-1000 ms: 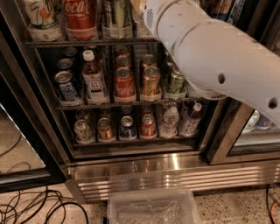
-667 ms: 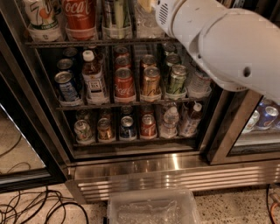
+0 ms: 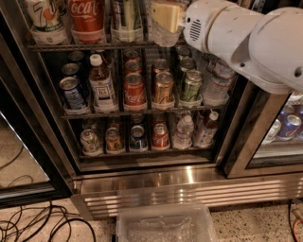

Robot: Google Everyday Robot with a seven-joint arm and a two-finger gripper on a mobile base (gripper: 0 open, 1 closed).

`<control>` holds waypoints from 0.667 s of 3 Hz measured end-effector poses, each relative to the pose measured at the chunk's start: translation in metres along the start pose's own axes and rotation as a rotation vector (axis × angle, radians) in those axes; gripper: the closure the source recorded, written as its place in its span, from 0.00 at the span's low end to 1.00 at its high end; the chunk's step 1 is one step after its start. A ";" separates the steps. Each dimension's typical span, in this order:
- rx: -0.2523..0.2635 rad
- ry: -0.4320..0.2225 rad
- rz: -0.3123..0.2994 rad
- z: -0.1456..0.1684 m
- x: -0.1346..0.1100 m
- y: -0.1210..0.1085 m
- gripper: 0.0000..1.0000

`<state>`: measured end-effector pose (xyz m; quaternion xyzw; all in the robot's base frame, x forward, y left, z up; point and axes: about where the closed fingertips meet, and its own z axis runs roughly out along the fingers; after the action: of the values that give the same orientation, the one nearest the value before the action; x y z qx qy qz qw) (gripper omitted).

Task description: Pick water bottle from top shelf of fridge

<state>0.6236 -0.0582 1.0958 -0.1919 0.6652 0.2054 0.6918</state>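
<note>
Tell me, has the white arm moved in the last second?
Yes. The arm has swung right, away from the green can on the middle rack; its tool sits at the top shelf.

Top shelf (image 3: 94,46) is showing four translucent holders (image 3: 127,34), three of them carrying tall drinks (image 3: 87,14). Middle rack (image 3: 142,112) front row is holding four cans (image 3: 135,90), one brown-drink bottle (image 3: 102,85) and one clear bottle (image 3: 215,87). Bottom rack (image 3: 142,152) front row is holding four short cans (image 3: 160,136) and two small bottles (image 3: 183,130). One clear bin (image 3: 165,227) is sitting on the floor. One claw (image 3: 165,16) is hanging at the fourth holder.
</note>
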 end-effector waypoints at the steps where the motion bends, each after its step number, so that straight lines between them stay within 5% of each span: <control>1: 0.000 0.000 0.000 0.000 0.000 0.000 1.00; 2: -0.039 0.026 0.001 -0.004 0.007 0.015 1.00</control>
<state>0.6123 -0.0472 1.0889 -0.2076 0.6701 0.2159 0.6791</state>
